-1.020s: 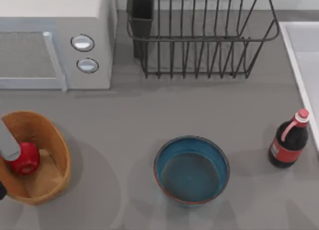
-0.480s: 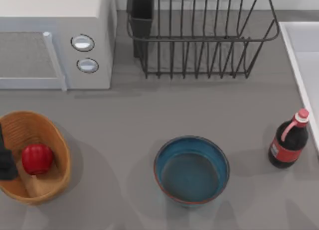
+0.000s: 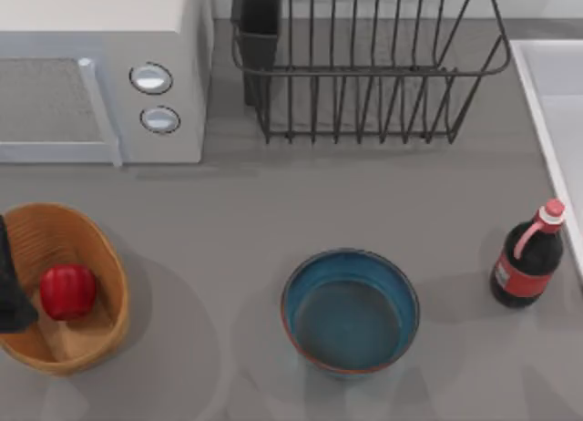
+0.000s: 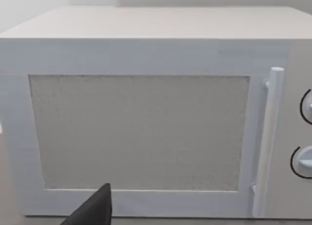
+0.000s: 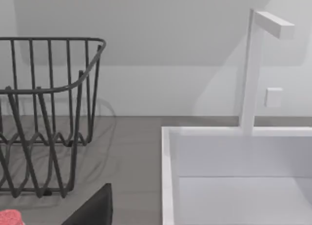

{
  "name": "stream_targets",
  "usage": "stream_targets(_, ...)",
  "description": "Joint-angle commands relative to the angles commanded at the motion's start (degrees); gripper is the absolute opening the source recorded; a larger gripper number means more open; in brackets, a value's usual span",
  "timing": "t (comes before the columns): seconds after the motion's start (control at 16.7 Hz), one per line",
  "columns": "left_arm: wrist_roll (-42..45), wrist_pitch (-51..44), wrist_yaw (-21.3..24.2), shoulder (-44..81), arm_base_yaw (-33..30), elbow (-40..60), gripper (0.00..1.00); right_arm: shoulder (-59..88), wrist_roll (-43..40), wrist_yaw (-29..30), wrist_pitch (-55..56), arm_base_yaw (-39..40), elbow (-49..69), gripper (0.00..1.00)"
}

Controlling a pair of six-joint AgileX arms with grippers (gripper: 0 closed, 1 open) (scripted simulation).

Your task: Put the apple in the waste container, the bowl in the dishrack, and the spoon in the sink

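The apple [image 3: 67, 291] lies inside the waste container [image 3: 107, 257] at the left edge of the tabletop [image 3: 246, 211], resting free on the basket's lighter bottom, just beside the dark left tool [image 3: 11, 289] that shows at the top view's left border over the basket's near-left wall. A second ago the apple was pressed against that tool farther left in the basket; half a second ago it was already loose where it lies now, and since then it has not shifted, while the dark tool has risen a little along the edge of the view. Whether the left tool stands wide or narrow I cannot tell, and the same goes for the right tool. The bowl [image 3: 350, 310] stands upright in the middle front of the tabletop, unchanged across the three moments, well apart from the dishrack [image 3: 364, 70] at the back. The sink [image 3: 547, 93] sits at the right edge, with the red-labelled bottle [image 3: 528, 257] upright just beside its rim. The microwave [image 3: 100, 70] stands at the back left, behind the basket.
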Motion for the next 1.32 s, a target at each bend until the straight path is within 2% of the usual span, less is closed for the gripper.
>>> stream_targets(0.24, 0.0, 0.0, 0.0, 0.0, 0.0, 0.0, 1.00, 1.7, 1.5, 0.0, -1.5, 1.5, 1.6, 1.00)
stream_targets(0.48, 0.0, 0.0, 0.0, 0.0, 0.0, 0.0, 1.00, 12.5, 9.2, 0.1, -10.2, 10.2, 11.2, 1.00)
stream_targets(0.84, 0.0, 0.0, 0.0, 0.0, 0.0, 0.0, 1.00, 43.5, 22.4, 0.7, -28.7, 26.7, 37.0, 1.00)
stream_targets(1.32, 0.0, 0.0, 0.0, 0.0, 0.0, 0.0, 1.00, 79.9, 34.0, 1.3, -53.1, 36.6, 63.9, 1.00)
